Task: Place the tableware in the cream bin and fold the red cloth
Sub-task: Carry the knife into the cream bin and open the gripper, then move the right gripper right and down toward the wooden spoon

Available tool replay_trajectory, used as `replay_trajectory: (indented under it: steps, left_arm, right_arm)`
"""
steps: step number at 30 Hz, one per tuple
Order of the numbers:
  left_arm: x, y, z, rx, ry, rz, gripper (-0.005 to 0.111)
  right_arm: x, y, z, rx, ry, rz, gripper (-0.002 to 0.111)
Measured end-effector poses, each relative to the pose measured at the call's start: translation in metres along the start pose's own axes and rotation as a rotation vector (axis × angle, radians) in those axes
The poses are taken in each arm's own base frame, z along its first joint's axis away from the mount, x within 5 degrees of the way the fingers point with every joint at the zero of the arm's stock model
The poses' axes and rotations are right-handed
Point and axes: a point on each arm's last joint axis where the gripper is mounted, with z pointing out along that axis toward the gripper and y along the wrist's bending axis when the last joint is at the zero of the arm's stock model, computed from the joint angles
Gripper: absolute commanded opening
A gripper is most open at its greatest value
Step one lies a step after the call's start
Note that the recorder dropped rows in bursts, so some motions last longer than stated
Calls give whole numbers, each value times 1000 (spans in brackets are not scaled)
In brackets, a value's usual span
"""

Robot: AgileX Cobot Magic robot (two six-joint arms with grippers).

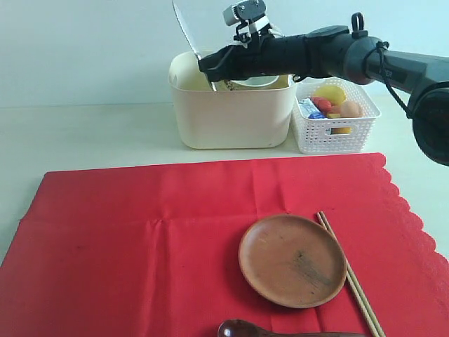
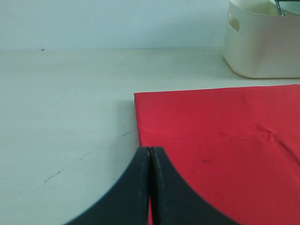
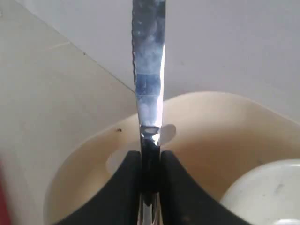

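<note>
My right gripper [image 1: 208, 68] is shut on the metal knife [image 1: 184, 29] above the left part of the cream bin [image 1: 231, 116]; the serrated blade [image 3: 149, 61] sticks up and the handle end dips inside the bin. The pale bowl [image 3: 267, 192] lies in the bin. On the red cloth [image 1: 140, 239], spread flat, rest the round brown plate [image 1: 291, 260], the wooden chopsticks [image 1: 349, 274] along its right side, and the dark brown spoon [image 1: 242, 330] at the front edge. My left gripper [image 2: 150, 151] is shut and empty, held well above the table in front of the cloth's left part [image 2: 137, 117]. The steel cup is not visible.
A white lattice basket [image 1: 335, 133] with a lemon, an egg and other foods stands right of the bin. Pale tabletop [image 1: 84, 133] lies behind and left of the cloth, with a wall behind.
</note>
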Motion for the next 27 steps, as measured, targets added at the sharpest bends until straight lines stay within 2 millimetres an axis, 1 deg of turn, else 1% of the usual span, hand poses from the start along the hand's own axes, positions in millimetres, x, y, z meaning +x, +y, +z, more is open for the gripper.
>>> replay_trajectory:
  steps: [4,6,9,12,15,17,20,21,25,27]
  left_arm:
    - [0,0,0,0,0,0,0]
    - [0,0,0,0,0,0,0]
    - [0,0,0,0,0,0,0]
    - [0,0,0,0,0,0,0]
    - [0,0,0,0,0,0,0]
    - [0,0,0,0,0,0,0]
    - [0,0,0,0,0,0,0]
    - [0,0,0,0,0,0,0]
    - [0,0,0,0,0,0,0]
    - [0,0,0,0,0,0,0]
  right_arm:
    - [4,-1,0,7,46,-27,42]
    - [5,-1,0,12,61,-5,47]
    - [-3,0,-5,21,71,19,49]
    - [-17,3,-13,37,88,42,49]
    - [-33,8,-26,59,143,81,48]
    - [-43,12,-36,86,206,121,45]
    - [-55,18,-54,137,312,168,36]
    - [-56,19,-58,150,346,179,32]
    - [-62,26,-79,197,504,211,21]
    - [-62,29,-85,202,565,224,15]
